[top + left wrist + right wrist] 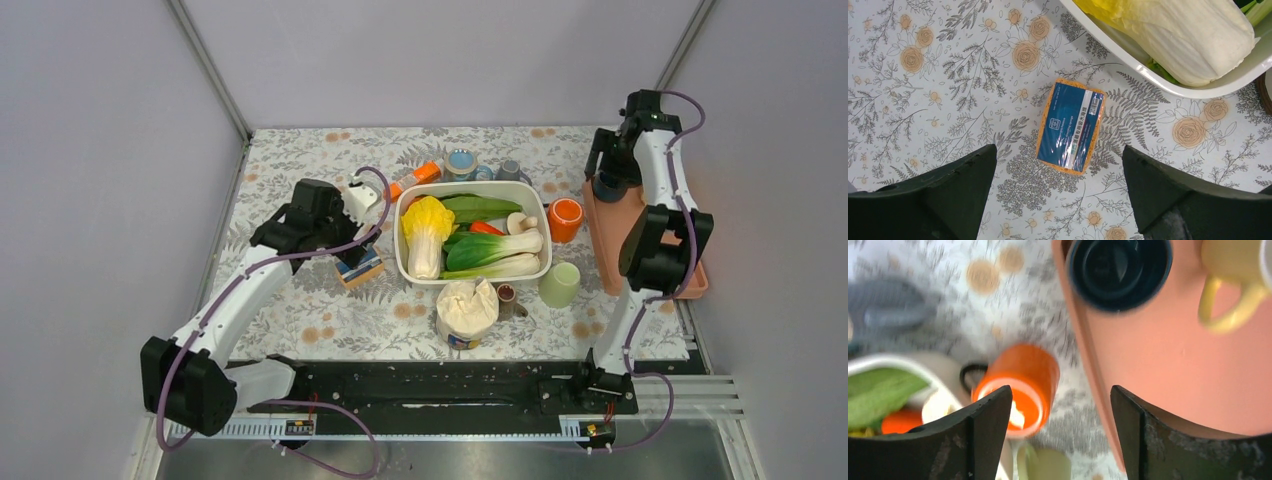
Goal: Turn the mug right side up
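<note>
An orange mug (565, 218) with a black handle stands between the white tub and the pink tray; in the right wrist view the orange mug (1020, 385) shows its mouth. A pale green mug (560, 284) stands nearer the arms. A dark blue mug (1118, 270) and a yellow mug (1228, 270) stand on the tray (1173, 365). My right gripper (1060, 392) is open and empty, high over the tray's left edge. My left gripper (1059, 150) is open and empty above a sponge.
A white tub (400, 235) holds cabbage and greens. A blue-wrapped orange sponge (1070, 125) lies left of it. A paper-wrapped jar (467, 310) stands in front of the tub. A grey cup (510, 170) and a blue tin (461, 162) stand behind it.
</note>
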Robot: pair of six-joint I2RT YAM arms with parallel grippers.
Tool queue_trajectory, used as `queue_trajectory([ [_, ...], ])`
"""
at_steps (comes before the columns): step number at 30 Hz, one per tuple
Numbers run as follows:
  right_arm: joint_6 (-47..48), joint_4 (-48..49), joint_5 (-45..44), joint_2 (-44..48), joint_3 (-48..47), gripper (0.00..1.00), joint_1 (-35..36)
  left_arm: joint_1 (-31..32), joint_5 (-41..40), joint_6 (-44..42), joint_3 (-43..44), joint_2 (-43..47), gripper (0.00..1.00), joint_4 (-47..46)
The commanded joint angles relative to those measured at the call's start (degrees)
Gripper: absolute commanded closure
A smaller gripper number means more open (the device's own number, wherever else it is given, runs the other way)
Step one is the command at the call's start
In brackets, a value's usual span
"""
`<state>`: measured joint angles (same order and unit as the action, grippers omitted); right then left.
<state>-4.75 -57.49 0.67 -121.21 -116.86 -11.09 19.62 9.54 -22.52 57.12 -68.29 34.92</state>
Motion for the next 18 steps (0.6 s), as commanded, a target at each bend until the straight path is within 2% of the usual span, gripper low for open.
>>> queue_trajectory([
  [1,2.9,3.0,-2.2,17.5,14.4,0.18,4.8,-0.2,2.7,-0.3,-0.7,3.2,0.01,-1.7],
  [7,1.7,5.0,1.6,32.8,35.1,0.17,10.6,-0.2,4.6,-0.2,-2.0,5.3,0.01,-1.8],
  [10,2.1,6.8,-0.3,39.5,43.4,0.18,18.4,-0.2,5.8,-0.2,-2.2,5.8,0.01,-1.9],
  [12,1.7,9.4,1.6,44.4,49.2,0.18,24.3,-0.2,6.5,-0.1,-2.1,5.7,0.01,-2.0],
  [16,-2.3,12.9,5.4,51.1,56.2,0.21,30.8,-0.2,7.4,-0.1,-2.1,6.2,0.01,-2.0],
  [18,-5.5,13.2,4.1,53.3,58.7,0.21,33.8,-0.2,7.7,-0.1,-2.2,6.7,0.01,-1.9],
])
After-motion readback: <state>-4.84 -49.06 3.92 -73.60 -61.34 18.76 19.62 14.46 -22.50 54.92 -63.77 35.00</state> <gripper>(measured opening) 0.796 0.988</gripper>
